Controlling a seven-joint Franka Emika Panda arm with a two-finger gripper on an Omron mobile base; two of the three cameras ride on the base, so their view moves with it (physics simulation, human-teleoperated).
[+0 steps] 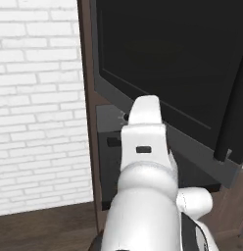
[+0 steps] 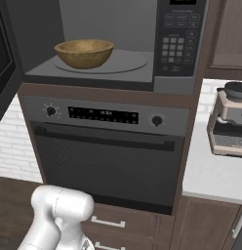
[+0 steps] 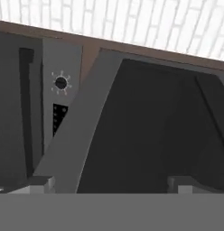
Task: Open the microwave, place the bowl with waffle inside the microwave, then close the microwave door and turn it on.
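Observation:
The microwave (image 2: pixel 180 45) stands open above the oven, keypad on its right. A tan wooden bowl (image 2: pixel 84 52) sits on the turntable inside; the waffle is hidden below its rim. The microwave door (image 1: pixel 162 59) is swung out to the left, black glass in a grey frame, with its dark handle (image 1: pixel 233 112) at the free edge. In the right base view only the door's edge (image 2: pixel 3 58) shows at the far left. My gripper (image 3: pixel 111 186) is open and holds nothing; it faces the door's outer face (image 3: pixel 145 131) from close by.
The oven (image 2: pixel 106 156) with two knobs and a bar handle lies below the microwave; one knob (image 3: pixel 61 83) shows in the hand view. A coffee machine (image 2: pixel 229 119) stands on the white counter (image 2: pixel 211 171) to the right. A white brick wall (image 1: pixel 40 98) is on the left.

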